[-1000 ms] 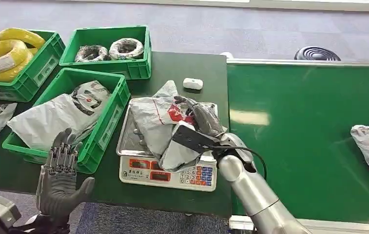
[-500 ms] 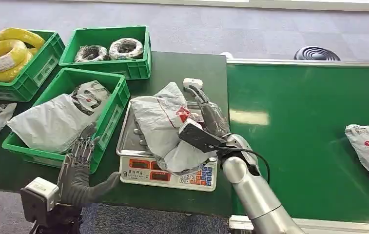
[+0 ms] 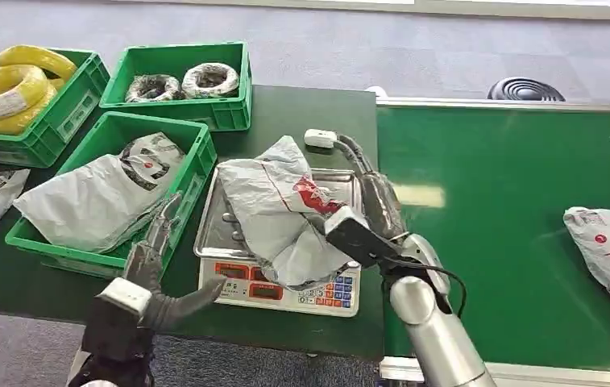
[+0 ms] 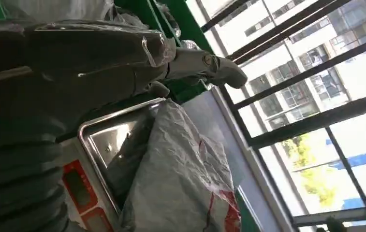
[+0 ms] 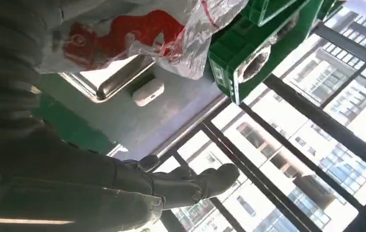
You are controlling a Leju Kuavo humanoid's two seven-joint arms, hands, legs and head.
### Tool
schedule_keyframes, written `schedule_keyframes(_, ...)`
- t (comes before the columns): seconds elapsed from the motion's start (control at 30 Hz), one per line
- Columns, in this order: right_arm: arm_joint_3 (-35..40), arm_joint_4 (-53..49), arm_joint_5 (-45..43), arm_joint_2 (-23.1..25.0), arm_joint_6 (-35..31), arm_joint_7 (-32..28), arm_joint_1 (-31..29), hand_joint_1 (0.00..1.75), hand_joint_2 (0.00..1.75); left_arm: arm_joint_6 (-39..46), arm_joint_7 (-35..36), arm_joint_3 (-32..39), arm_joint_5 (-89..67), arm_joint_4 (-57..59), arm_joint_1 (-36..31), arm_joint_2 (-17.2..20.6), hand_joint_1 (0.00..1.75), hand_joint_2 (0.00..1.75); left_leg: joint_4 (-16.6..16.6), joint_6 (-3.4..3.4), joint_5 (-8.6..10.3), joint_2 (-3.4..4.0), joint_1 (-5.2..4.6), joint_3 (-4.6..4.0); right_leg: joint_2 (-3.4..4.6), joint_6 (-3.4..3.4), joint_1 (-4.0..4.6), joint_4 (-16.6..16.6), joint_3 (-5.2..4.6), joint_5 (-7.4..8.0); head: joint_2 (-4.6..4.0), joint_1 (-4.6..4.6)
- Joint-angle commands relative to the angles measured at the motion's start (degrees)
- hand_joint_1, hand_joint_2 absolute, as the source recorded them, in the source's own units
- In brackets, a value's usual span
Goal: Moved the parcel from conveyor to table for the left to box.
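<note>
A grey parcel (image 3: pixel 273 201) with a red logo lies crumpled on the steel tray of a weighing scale (image 3: pixel 273 289) on the dark table. My right hand (image 3: pixel 371 192) hovers just right of it, over the tray's edge, fingers stretched out and holding nothing. In the right wrist view the parcel (image 5: pixel 137 29) lies apart from the straight fingers (image 5: pixel 185 186). My left hand (image 3: pixel 156 256) is raised at the table's front edge, left of the scale, fingers spread and empty. The left wrist view has the parcel (image 4: pixel 181 179) on the tray beyond the fingers (image 4: pixel 205 65).
A green box (image 3: pixel 197 157) left of the scale holds grey parcels. Two more green crates (image 3: pixel 229 113) with coils stand at the back. A small white device (image 3: pixel 318 138) lies behind the tray. Another grey parcel (image 3: pixel 607 246) rides the green conveyor (image 3: pixel 495 210) at far right.
My right hand rose a little and drew off to the right, fingers straightening. My left hand moved right toward the scale. The conveyor parcel crept left.
</note>
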Motion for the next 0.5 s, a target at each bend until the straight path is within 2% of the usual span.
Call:
schedule_keyframes(0.03,-9.1,-15.1,-8.2,-9.1,-4.2,-5.9,17.9,0.00,1.75,3.4,8.4,-11.1,-9.5,20.4,-14.1,-2.1,0.00,1.75,-0.3,0.15,0.25,-0.77,-0.02,0.02,-0.89,-0.07,0.02,-0.4,0.40,0.04,0.00,0.02)
schedule_keyframes(0.1,-10.1,-17.8,-10.6,-9.3,-7.0,-8.2,20.1,0.00,1.75,3.7,12.7,-11.7,-13.9,26.2,-17.1,-3.7,0.00,1.75,-0.1,0.10,0.13,-0.54,-0.04,0.01,-0.64,-0.05,-0.01,-0.2,0.29,-0.02,0.00,0.00)
schedule_keyframes(0.17,-9.9,-21.8,-11.1,-9.9,-10.2,-9.3,21.8,0.00,1.75,4.2,14.2,-12.3,-16.6,32.5,-19.9,-4.8,0.00,1.75,-0.1,0.11,0.16,-0.55,-0.07,-0.06,-0.67,-0.08,-0.04,-0.2,0.24,0.00,0.00,0.00)
schedule_keyframes(0.33,-10.3,-29.4,-15.9,-12.7,-19.2,-9.7,26.9,0.00,1.75,9.3,14.8,-12.4,-19.2,44.2,-24.0,-5.2,0.00,1.75,-0.1,0.08,0.07,-0.26,-0.09,0.01,-0.36,-0.05,-0.07,-0.1,0.13,-0.01,0.00,0.00)
schedule_keyframes(0.37,-10.4,-29.9,-16.6,-13.7,-20.7,-10.0,28.6,0.00,1.75,9.4,14.7,-12.7,-19.1,45.8,-24.5,-5.0,0.00,1.75,-0.3,0.15,0.24,-0.39,-0.09,0.04,-0.59,-0.16,-0.04,-0.3,0.23,0.12,0.00,0.00)
schedule_keyframes(0.5,-9.3,-30.4,-20.1,-14.0,-26.1,-11.5,33.0,0.00,1.75,9.7,14.9,-14.5,-20.0,49.8,-26.0,-5.3,0.00,1.75,-0.1,0.10,0.04,-0.17,-0.06,0.06,-0.27,-0.05,-0.04,-0.1,0.17,0.00,0.00,0.00)
